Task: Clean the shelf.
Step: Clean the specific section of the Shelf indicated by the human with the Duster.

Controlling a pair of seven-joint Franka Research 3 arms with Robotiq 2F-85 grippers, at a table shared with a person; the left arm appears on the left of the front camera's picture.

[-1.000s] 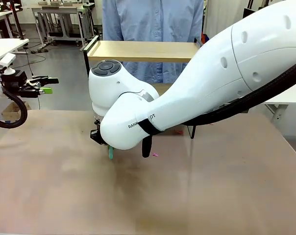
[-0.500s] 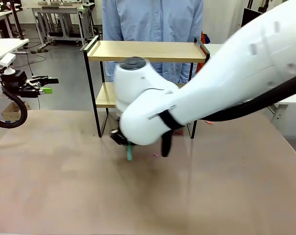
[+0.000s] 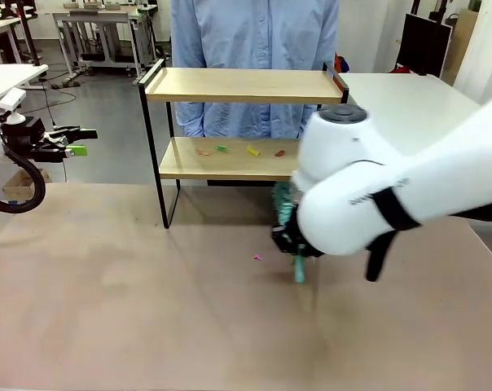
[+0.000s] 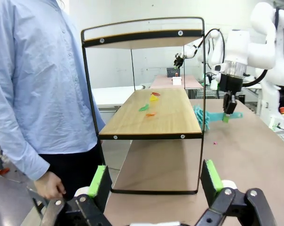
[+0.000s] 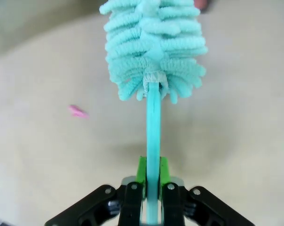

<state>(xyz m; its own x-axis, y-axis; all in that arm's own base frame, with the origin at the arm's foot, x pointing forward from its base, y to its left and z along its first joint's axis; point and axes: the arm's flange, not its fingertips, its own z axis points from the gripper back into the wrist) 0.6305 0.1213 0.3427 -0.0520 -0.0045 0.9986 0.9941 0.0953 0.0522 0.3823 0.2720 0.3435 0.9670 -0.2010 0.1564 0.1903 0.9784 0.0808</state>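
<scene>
Below, the right gripper (image 5: 152, 175) is pinched tight on the thin handle of a teal duster (image 5: 153, 42), whose fluffy head extends straight ahead of the fingertips over the table (image 5: 240, 122). A pink scrap (image 5: 77, 111) lies off to one side. The shelf (image 3: 238, 85) stands near the duster head, ahead of this gripper. The left gripper (image 4: 155, 179), fingers spread wide and holding nothing, faces it end-on from well apart.

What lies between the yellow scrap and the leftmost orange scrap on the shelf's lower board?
A small green scrap on the shelf, nearer the orange scrap than the yellow scrap; the front view shows it.
</scene>
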